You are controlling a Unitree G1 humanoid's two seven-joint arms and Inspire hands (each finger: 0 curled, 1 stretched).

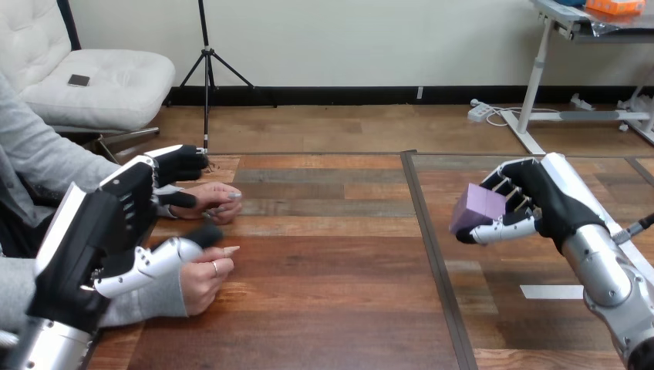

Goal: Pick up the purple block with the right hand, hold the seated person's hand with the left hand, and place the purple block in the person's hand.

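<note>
Head view, table: We see a wooden table (324,254) stretching ahead, with a dark seam (432,262) running front to back right of the middle.
Right hand: The right hand (549,202) is over the table's right part, at the end of its silver forearm, which comes in from the lower right corner.
Right hand fingers: We see them wrapped over the top of the purple block, with the thumb (497,229) closed under it, so the hand is grasping the block.
Purple block: The purple block (477,206) sits in the right hand, facing the table's middle. It looks clear of the table top and is well apart from the person's hands.
Left hand: The left hand (116,220) is at the table's left side, with its palm turned to the table's middle.
Left hand fingers: We see them released and reaching forward, the thumb (166,257) stretched out to the right. They clasp nothing.
Person's farther hand: The person's farther hand (216,202) rests on the table just beside the left hand's fingertips.
Person's nearer hand: The person's nearer hand (202,276) lies just under the left thumb. We cannot tell whether they touch.
Tape: A strip of white tape (551,291) lies on the table near the right forearm.
</note>
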